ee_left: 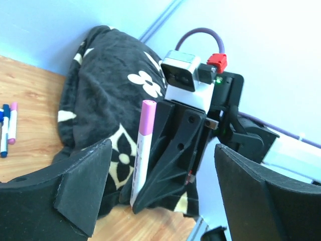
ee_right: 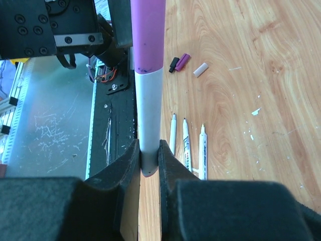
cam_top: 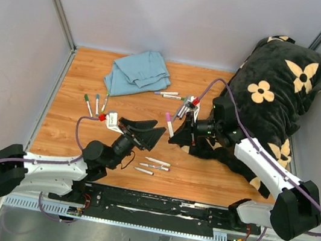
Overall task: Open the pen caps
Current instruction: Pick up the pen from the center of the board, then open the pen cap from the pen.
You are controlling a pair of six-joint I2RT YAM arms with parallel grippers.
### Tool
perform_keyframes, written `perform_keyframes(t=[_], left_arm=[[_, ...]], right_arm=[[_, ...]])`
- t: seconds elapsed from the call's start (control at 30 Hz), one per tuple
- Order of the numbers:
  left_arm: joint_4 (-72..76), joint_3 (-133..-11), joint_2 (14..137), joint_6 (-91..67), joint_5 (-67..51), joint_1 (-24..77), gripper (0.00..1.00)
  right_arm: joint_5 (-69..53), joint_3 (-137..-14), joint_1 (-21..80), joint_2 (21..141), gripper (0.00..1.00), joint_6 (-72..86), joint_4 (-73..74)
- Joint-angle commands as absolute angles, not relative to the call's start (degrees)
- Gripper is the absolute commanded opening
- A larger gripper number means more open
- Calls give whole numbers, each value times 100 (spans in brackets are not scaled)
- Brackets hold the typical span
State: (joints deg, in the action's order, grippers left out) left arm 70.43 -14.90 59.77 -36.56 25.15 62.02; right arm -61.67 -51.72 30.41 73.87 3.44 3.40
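Note:
A white marker with a pink pen cap on its end is held upright. My right gripper is shut on its barrel, and the purple-pink cap points away from the fingers. My left gripper is open just left of that cap, holding nothing. In the left wrist view the capped marker stands between its wide-apart fingers. Three capped markers lie at the left. Loose caps lie on the wood.
Three uncapped markers lie near the front edge. Two more markers rest beside a blue cloth at the back. A black flowered cushion fills the right side. Grey walls enclose the wooden table.

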Motion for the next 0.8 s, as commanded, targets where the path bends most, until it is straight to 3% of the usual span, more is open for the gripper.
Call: perform_keyframes(t=[0.0,0.23,0.77], left_arm=[[5855,-1512,5327,-3396,1907,6141,90],[5200,-1413,4615,-4232,467,5466,96],[4887,-1010,4165,-4174,472,5406,96]], right_arm=[[-6542,-5508,2928,7425,1,-680,1104],[-6546,-5741,2860,7481,1,-1455,1808],[-6559,-5867,2777,7634,1,-1886,2230]])
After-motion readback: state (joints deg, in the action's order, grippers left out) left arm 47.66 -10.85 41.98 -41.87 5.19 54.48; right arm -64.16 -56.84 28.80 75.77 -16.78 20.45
